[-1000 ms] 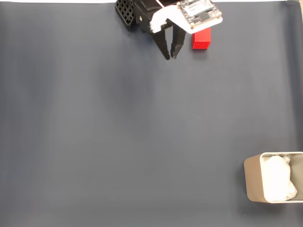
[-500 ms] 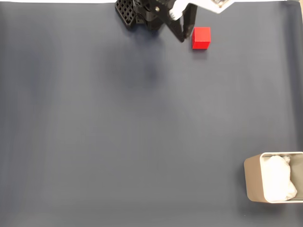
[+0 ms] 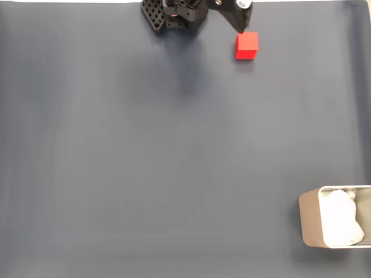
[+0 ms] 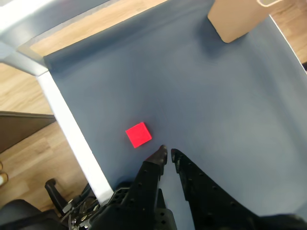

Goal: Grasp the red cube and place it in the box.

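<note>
Fixed cam overhead; wrist cam oblique, nearer.

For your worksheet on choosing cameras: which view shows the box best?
The fixed view: the box shows from above, with its open top and white lining. The wrist view catches just an outer corner of it at the frame's top.

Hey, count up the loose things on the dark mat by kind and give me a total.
Red cube: 1
Box with white lining: 1
Total: 2

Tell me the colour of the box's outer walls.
Beige-grey; the box shows best in the fixed view, with white lining inside.
</note>
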### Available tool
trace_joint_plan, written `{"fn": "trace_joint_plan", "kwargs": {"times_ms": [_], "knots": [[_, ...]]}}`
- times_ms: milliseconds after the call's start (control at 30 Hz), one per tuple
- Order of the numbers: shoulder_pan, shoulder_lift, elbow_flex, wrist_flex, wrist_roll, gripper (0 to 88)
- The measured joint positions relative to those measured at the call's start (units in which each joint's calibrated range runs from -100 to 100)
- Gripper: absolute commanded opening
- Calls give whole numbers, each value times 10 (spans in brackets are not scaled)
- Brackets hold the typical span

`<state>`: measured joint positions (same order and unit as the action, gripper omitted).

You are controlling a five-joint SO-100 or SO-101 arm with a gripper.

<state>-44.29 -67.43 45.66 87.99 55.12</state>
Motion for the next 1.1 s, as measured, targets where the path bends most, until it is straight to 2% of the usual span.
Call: {"fn": "trace_joint_plan", "kwargs": {"times_ms": [433,900,1100], "knots": [[-47,-19,48,-1,6,175],[-53,-79,144,-45,50,270],[-53,-89,172,-79,68,285]]}}
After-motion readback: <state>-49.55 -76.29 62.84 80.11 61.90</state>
